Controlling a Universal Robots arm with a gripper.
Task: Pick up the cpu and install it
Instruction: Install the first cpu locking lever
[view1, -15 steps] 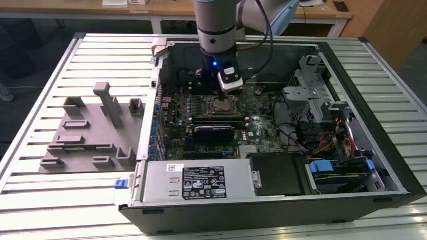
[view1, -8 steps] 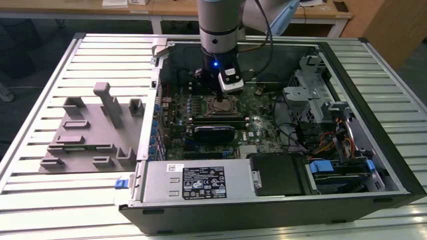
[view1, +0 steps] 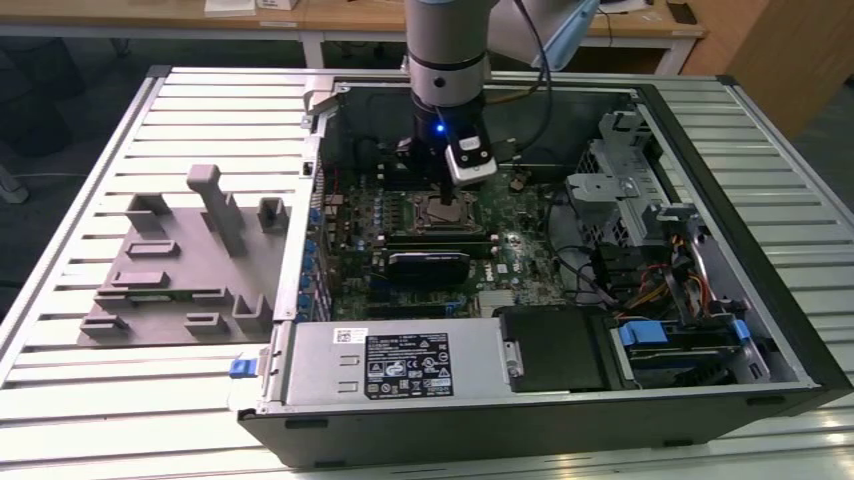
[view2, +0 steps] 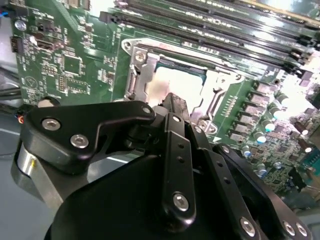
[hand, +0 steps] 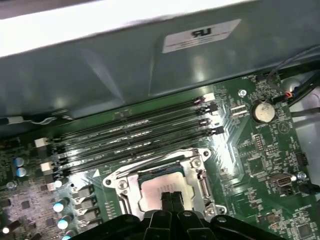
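Hovering directly above the cpu (hand: 162, 192), with the end effector (hand: 171, 199) fingertips pressed narrow together and gripping nothing. Lying flat in the motherboard (view1: 514, 255) socket (hand: 165, 187) inside the computer case (view1: 747, 300), just beneath those fingertips, beside the memory slots (hand: 135, 135).

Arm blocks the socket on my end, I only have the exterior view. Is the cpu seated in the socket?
Observer: Yes. In both wrist views the cpu lies flat inside the metal socket frame, silvery top plate up.
Operator: Is the gripper gripping it?
Observer: No. In the first wrist view the gripper is shut with nothing between its fingertips, which are poised over one edge of the top plate. Whether they touch it, I cannot tell.
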